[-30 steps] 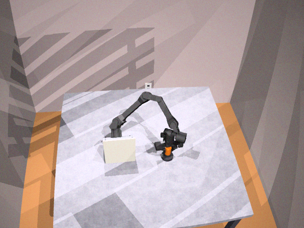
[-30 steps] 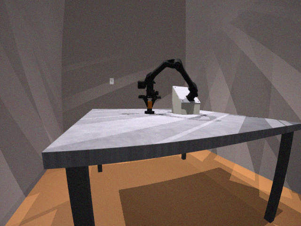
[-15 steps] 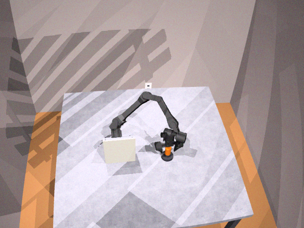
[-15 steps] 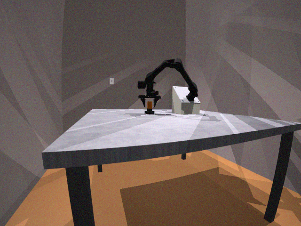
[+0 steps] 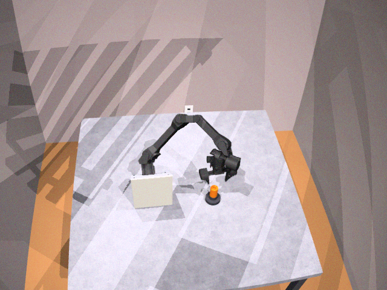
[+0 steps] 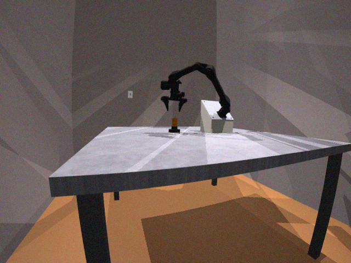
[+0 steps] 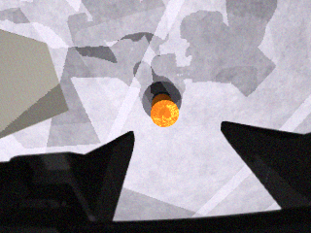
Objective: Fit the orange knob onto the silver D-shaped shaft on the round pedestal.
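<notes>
- The gripper hangs above the orange knob with its jaws spread wide and nothing between them; the knob stands free of both fingertips.
- The knob stands upright on the round pedestal, near the middle of the table; from the wrist view its orange top covers only the near part of the dark pedestal, and no silver shaft shows anywhere.
- In the exterior view the knob's lower edge seems to meet the dark base directly — though at that size a thin gap cannot be ruled out.
- The step in hand looks like the release that closes the task: the knob appears fitted and pushed down, and the fingers are off it.
- The next move, as I judge it, calls for little — a straight lift clear of the knob, without a sideways sweep that could clip its top; if a gap does remain, it would call for a downward press on the knob's top instead.
- The arm's pale wedge-shaped mount stands well apart to one side; it plays no part here.
</notes>
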### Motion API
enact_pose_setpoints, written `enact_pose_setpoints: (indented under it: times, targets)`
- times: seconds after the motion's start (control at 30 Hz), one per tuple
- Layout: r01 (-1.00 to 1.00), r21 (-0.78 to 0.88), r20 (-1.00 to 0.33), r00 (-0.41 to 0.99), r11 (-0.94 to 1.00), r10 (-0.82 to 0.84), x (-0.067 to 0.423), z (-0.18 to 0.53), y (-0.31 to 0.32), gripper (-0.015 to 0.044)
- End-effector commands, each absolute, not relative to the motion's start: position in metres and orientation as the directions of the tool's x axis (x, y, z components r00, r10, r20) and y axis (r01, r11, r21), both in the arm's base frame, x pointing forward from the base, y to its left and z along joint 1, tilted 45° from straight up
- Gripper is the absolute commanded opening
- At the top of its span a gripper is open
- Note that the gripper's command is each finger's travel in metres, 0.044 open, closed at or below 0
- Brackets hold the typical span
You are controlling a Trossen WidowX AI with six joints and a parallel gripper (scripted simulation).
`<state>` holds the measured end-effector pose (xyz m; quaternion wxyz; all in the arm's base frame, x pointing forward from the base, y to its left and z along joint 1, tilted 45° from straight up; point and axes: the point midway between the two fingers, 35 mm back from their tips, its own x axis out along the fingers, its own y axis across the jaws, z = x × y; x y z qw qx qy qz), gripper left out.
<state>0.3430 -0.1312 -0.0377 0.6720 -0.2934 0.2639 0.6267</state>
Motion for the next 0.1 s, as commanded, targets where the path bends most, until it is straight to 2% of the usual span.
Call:
enact_pose_setpoints:
  times: [0.0, 0.07]
  targets:
    - [-0.999, -0.048, -0.717, 0.051, 0.024, 0.695, 0.3408, -0.0374, -0.1308, 0.044]
    - [-0.999, -0.048, -0.717, 0.051, 0.024, 0.695, 0.3408, -0.0374, -0.1308, 0.044]
